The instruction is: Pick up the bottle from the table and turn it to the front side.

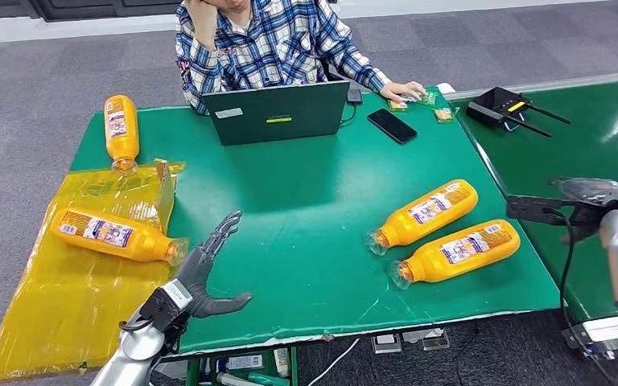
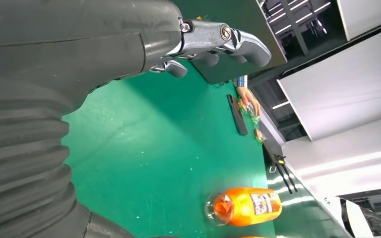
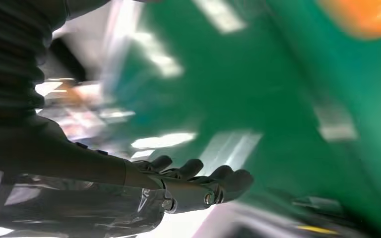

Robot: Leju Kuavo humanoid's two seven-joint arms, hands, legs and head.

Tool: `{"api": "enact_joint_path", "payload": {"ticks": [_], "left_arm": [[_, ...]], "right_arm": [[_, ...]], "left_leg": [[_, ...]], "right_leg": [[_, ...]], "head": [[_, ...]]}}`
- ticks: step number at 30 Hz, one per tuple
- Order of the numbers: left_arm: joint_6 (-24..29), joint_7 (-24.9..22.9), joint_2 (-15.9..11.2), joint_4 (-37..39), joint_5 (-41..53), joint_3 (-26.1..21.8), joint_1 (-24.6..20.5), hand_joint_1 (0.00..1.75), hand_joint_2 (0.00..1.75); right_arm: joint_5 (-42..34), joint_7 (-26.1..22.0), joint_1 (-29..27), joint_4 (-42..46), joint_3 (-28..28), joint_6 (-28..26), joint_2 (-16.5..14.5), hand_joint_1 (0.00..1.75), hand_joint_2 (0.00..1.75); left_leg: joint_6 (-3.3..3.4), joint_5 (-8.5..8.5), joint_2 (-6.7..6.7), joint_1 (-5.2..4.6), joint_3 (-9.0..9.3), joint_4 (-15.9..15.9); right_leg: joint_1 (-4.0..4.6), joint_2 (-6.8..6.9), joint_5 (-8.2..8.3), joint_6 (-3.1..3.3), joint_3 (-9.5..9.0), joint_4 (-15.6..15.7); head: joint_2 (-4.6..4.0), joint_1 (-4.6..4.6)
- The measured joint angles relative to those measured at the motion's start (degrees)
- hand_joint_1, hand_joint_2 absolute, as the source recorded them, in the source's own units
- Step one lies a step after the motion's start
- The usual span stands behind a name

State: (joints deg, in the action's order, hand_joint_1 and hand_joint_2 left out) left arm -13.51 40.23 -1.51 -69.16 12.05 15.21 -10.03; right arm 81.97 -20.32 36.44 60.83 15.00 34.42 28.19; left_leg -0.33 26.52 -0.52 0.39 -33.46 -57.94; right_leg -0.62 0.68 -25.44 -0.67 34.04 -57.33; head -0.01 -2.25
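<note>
Left hand [image 1: 208, 269]: fingers spread, empty, above the green table [image 1: 306, 241].
Right hand [image 3: 198, 186]: empty, fingers held straight.
Orange plastic bottle [image 1: 117, 234]: lying at left hand's ten o'clock, on yellow sheet [image 1: 56, 314].
Advice: grip mid-body, roll label forward.

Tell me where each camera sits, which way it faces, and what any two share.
Head view: high on the body, looking down the green table; left hand enters below.
Left wrist view: behind the left hand, facing across the table to a bottle and phone, both shared with head view.
Right wrist view: behind the right hand; blurred.
</note>
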Motion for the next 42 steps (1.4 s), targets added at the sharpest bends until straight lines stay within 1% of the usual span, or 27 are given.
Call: {"api": "enact_joint_path", "payload": {"ticks": [4, 8, 10, 13, 20, 28, 38, 42], "left_arm": [[-0.01, -0.01, -0.13, 0.47, -1.01, 0.07, -0.32, 0.00, 1.75], [-0.04, 0.01, -0.21, 1.07, -1.70, 0.54, -1.13, 0.00, 1.75], [-0.04, 0.00, -0.27, 1.39, -1.94, 0.84, -1.48, 0.00, 1.75], [-0.03, -0.01, -0.41, 1.79, -2.25, 1.06, -1.78, 0.00, 1.75], [0.15, 0.01, -1.08, 1.97, -2.74, 1.10, -1.89, 0.00, 1.75], [0.34, 0.01, -1.70, 1.97, -3.13, 1.10, -1.76, 0.00, 1.75], [0.35, 0.01, -2.25, 1.92, -3.65, 1.10, -1.49, 0.00, 1.75], [0.35, 0.01, -2.33, 1.92, -3.78, 1.10, -1.48, 0.00, 1.75]], "right_arm": [[-4.53, -7.41, 0.81, -4.17, -0.25, 0.00, -2.68, 0.00, 1.75], [-11.99, -14.85, 1.83, -10.41, -1.28, 0.01, -4.94, 0.00, 1.75], [-14.44, -16.66, 2.24, -13.23, -2.01, 0.01, -5.78, 0.00, 1.75], [-15.87, -17.67, 2.44, -15.80, -3.07, 0.01, -6.61, 0.00, 1.75], [-16.01, -16.28, 3.47, -18.85, -4.71, 0.01, -7.45, 0.00, 1.75], [-15.46, -14.34, 4.51, -21.20, -6.32, 0.00, -7.58, 0.00, 1.75], [-11.02, -10.27, 7.10, -23.50, -9.43, 0.00, -7.58, 0.00, 1.75], [-7.65, -7.75, 8.07, -24.49, -11.58, 0.00, -7.59, 0.00, 1.75]], "left_leg": [[0.00, -0.03, -0.08, 0.01, -0.02, 0.00], [0.00, -0.03, -0.08, 0.00, -0.02, 0.00], [0.00, -0.03, -0.08, 0.00, -0.01, 0.00], [0.00, -0.03, -0.06, -0.01, -0.02, 0.00], [0.00, -0.03, -0.05, -0.01, -0.03, 0.00], [0.00, -0.03, -0.04, -0.02, -0.03, 0.00], [-0.01, -0.04, -0.05, -0.02, -0.03, 0.00], [-0.01, -0.04, -0.05, -0.02, -0.03, 0.00]], "right_leg": [[0.01, 0.05, -0.01, 0.00, 0.00, 0.00], [0.00, 0.05, -0.01, 0.00, 0.00, 0.00], [0.00, 0.06, -0.01, 0.00, 0.00, 0.00], [-0.02, 0.03, -0.01, 0.00, 0.02, 0.00], [-0.01, 0.02, -0.01, 0.00, 0.05, 0.00], [-0.02, 0.02, 0.00, 0.00, 0.05, 0.00], [-0.02, 0.02, -0.01, 0.00, 0.05, 0.00], [-0.02, 0.02, -0.01, 0.00, 0.05, 0.00]], "head": [[0.01, 0.01], [0.01, 0.00], [0.01, 0.00], [0.01, 0.00], [0.01, 0.00], [-0.01, 0.00], [0.01, 0.00], [0.01, 0.00]]}}
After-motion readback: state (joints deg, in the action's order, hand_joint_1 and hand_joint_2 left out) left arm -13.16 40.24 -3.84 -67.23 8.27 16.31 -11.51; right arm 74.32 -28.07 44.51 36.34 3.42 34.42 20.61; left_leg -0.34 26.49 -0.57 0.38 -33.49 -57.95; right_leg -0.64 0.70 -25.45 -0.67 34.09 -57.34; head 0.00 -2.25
